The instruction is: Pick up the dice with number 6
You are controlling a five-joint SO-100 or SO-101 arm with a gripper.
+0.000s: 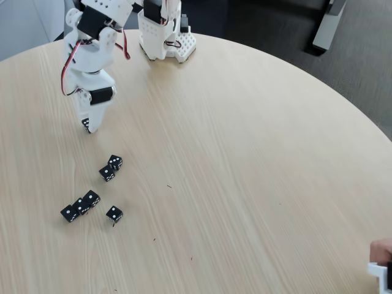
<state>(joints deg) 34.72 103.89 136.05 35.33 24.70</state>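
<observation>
Fixed view. The pincer (87,125) hangs above the round table (257,184), its fingers closed on a small black die (86,124) showing white pips, presumably the six, though the pips are too small to count. Six loose dice (92,197) lie below and slightly right of the pincer, close together in small groups, left scattered as distractors.

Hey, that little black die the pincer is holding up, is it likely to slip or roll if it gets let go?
The die looks hard and smooth, pinched only at the pincer tips, so it may slip. Being a small cube, it would probably tumble briefly on the flat table, then settle. It likely weighs little.
</observation>
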